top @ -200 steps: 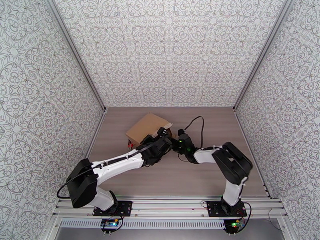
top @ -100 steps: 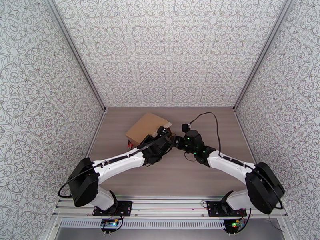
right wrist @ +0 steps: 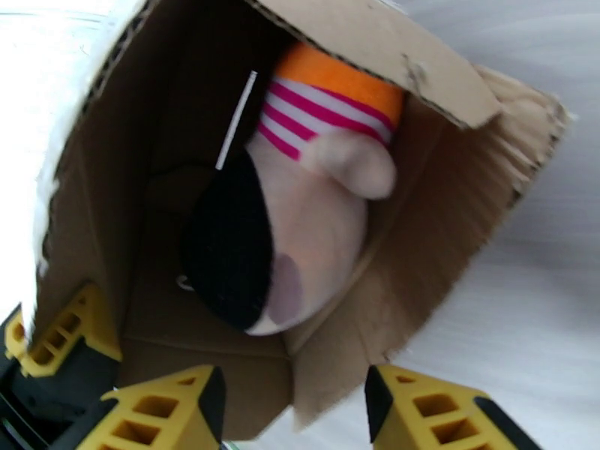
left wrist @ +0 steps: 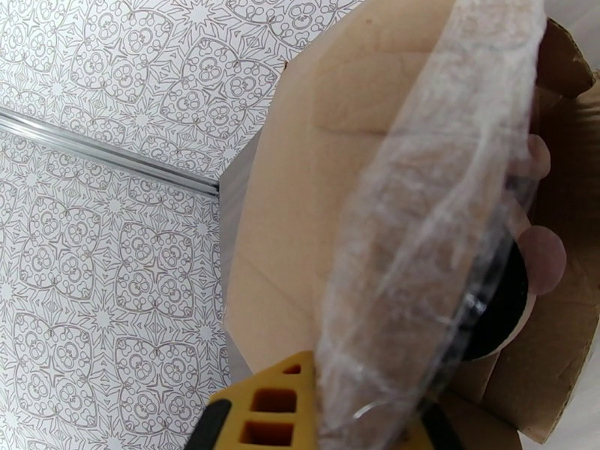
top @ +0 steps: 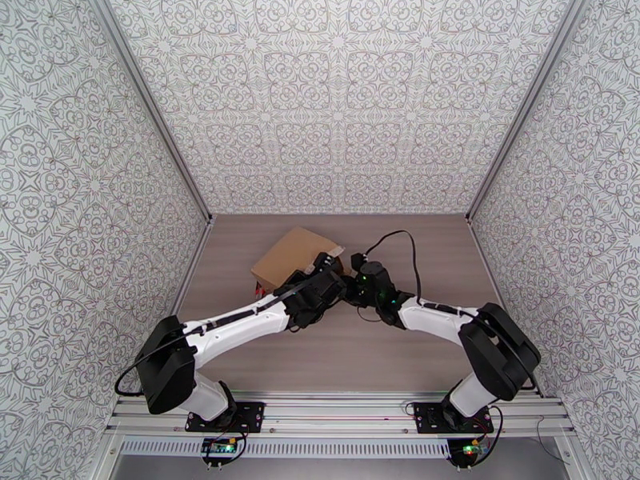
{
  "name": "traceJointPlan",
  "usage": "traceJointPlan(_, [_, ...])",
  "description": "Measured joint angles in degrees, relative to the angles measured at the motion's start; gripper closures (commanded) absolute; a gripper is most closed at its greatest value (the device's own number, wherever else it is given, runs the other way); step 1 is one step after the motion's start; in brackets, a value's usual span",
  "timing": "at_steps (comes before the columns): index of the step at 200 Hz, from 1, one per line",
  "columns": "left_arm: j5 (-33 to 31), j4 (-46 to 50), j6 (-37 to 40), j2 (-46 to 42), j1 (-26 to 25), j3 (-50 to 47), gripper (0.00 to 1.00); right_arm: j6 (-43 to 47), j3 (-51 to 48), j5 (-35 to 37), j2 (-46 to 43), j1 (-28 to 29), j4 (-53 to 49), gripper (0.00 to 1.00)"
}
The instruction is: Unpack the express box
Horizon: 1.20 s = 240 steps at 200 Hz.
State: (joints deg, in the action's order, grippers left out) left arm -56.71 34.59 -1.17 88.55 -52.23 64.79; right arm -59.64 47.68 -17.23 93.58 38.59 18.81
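The express box (top: 294,251) lies on its side at the back left of the table, its open end facing right. My left gripper (top: 331,270) is shut on the taped flap (left wrist: 420,219) at that opening, and one yellow finger (left wrist: 262,403) shows below the flap. My right gripper (right wrist: 292,414) stands open just in front of the opening (top: 353,283). Inside the box lies a plush doll (right wrist: 300,241) with pink-striped, orange-banded clothes, a black patch and a pink cheek. It is apart from my right fingers (right wrist: 169,410).
A small red thing (top: 258,289) peeks out at the box's near-left corner, half hidden by my left arm. Patterned walls close in the table (top: 448,258) on three sides. The right wrist's black cable (top: 398,238) loops up above the box's open end.
My right arm swung out to the right and pulled its gripper back, then folded in again, bringing the gripper back to the box opening. The box and left arm barely moved.
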Motion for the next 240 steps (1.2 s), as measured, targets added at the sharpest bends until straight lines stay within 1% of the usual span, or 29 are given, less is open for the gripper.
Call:
traceJointPlan(19, [0.2, 0.2, -0.2, 0.0, 0.0, 0.0, 1.0, -2.1, 0.4, -0.7, 2.3, 0.0, 2.7, 0.46])
traceJointPlan(62, [0.2, 0.9, -0.2, 0.0, 0.0, 0.5, 1.0, -3.9, 3.8, -1.7, 6.5, 0.0, 4.6, 0.51])
traceJointPlan(85, [0.5, 1.3, -0.2, 0.0, 0.0, 0.9, 1.0, -5.0, 3.9, -2.1, 7.7, 0.0, 6.3, 0.57])
traceJointPlan(112, [0.6, 1.3, -0.2, 0.0, 0.0, 0.9, 1.0, -5.6, 4.7, -2.9, 10.0, 0.1, 7.0, 0.63])
traceJointPlan(182, [1.1, 1.3, -0.2, 0.0, 0.0, 1.1, 1.0, -5.6, 5.0, -3.4, 10.4, 0.2, 7.3, 0.69])
traceJointPlan(192, [1.2, 1.3, -0.2, 0.0, -0.1, 1.1, 1.0, -5.6, 5.1, -3.4, 10.4, 0.2, 7.5, 0.73])
traceJointPlan(210, [1.2, 1.3, -0.2, 0.0, -0.2, 1.1, 1.0, -5.7, 5.9, -3.5, 11.0, 0.4, 7.8, 0.83])
traceJointPlan(240, [1.2, 1.3, -0.2, 0.0, -0.3, 1.1, 1.0, -6.6, 6.4, -3.6, 11.8, 0.5, 8.6, 0.9])
